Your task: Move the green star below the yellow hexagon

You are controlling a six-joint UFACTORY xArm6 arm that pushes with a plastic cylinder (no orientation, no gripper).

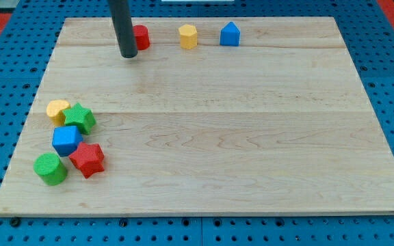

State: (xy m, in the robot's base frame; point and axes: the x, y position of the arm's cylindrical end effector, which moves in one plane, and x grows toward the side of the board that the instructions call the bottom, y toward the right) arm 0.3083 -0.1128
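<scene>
The green star lies at the view's left edge of the wooden board, touching a yellow block on its upper left. The yellow hexagon stands near the view's top, left of centre. My tip is at the view's top left, just left of and below a red block, which the rod partly hides. The tip is far above the green star and to the left of the yellow hexagon.
A blue pentagon-like block stands to the right of the yellow hexagon. Below the green star sit a blue cube, a red star and a green cylinder, packed close together.
</scene>
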